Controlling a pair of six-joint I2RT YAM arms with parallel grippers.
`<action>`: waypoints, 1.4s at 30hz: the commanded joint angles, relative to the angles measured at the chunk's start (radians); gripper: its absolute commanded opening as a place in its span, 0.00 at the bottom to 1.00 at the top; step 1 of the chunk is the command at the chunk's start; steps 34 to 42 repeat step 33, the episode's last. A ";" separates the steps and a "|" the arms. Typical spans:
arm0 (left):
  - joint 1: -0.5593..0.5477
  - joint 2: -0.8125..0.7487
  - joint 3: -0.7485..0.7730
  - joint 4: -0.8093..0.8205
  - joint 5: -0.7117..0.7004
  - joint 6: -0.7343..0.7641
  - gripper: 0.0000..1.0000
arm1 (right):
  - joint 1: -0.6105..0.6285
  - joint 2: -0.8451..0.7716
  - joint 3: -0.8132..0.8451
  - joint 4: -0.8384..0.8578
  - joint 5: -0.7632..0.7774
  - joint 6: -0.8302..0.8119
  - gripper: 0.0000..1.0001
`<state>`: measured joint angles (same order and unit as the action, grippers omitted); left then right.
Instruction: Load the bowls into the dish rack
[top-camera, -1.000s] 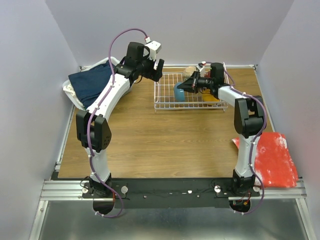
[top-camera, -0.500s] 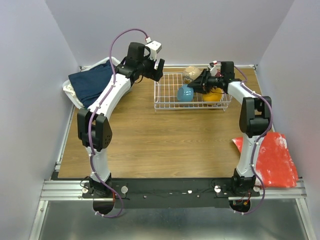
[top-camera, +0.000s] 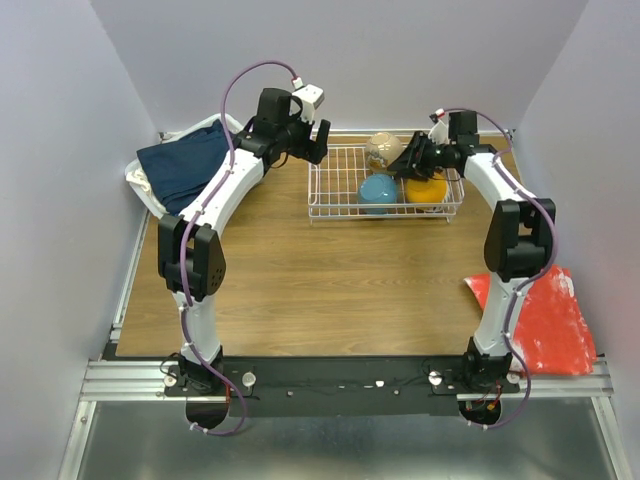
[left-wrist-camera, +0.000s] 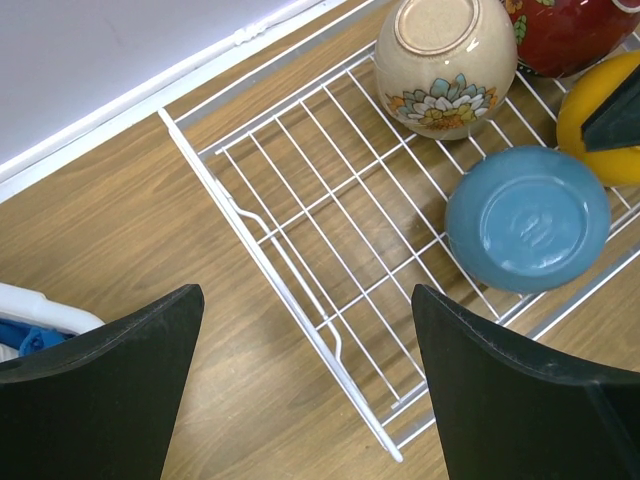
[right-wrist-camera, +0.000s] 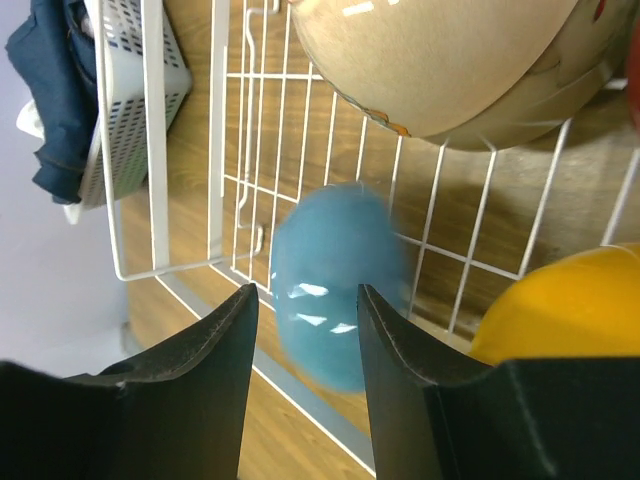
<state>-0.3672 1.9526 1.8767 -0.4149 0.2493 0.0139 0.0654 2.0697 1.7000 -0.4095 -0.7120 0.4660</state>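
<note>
The rack (top-camera: 335, 186) is seen at the far middle of the table (top-camera: 300, 280). Four bowls are seen in its right half, and its left half is bare wire. The blue bowl (left-wrist-camera: 527, 218) is lying upside down in the near row, with its foot ring turned up. Just to its right, the orange bowl (left-wrist-camera: 597, 112) is set in the near right corner. The cream bowl (left-wrist-camera: 446, 62), painted with flowers, is placed upside down in the far row. A dark red bowl (left-wrist-camera: 572, 30) is seen to the right of it.

The right gripper (right-wrist-camera: 307, 290) is held above the rack's right part, over the blue and orange bowls. Its fingers are parted and nothing is grasped between them. The left gripper (left-wrist-camera: 305, 292) is held over the rack's left edge with its fingers spread wide and nothing grasped.

A white basket (top-camera: 150, 195) with a blue cloth (top-camera: 185, 165) is set at the far left. A red cloth (top-camera: 545, 315) is lying at the near right.
</note>
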 joint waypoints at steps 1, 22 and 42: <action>-0.004 -0.020 -0.019 0.037 0.027 -0.009 0.94 | 0.001 -0.079 0.041 -0.029 0.086 -0.089 0.52; -0.006 -0.133 -0.073 0.033 -0.189 0.095 0.99 | 0.004 -0.505 -0.226 0.126 0.942 -0.371 1.00; -0.007 -0.253 -0.229 0.039 -0.283 0.103 0.99 | -0.018 -0.741 -0.519 0.172 0.959 -0.509 1.00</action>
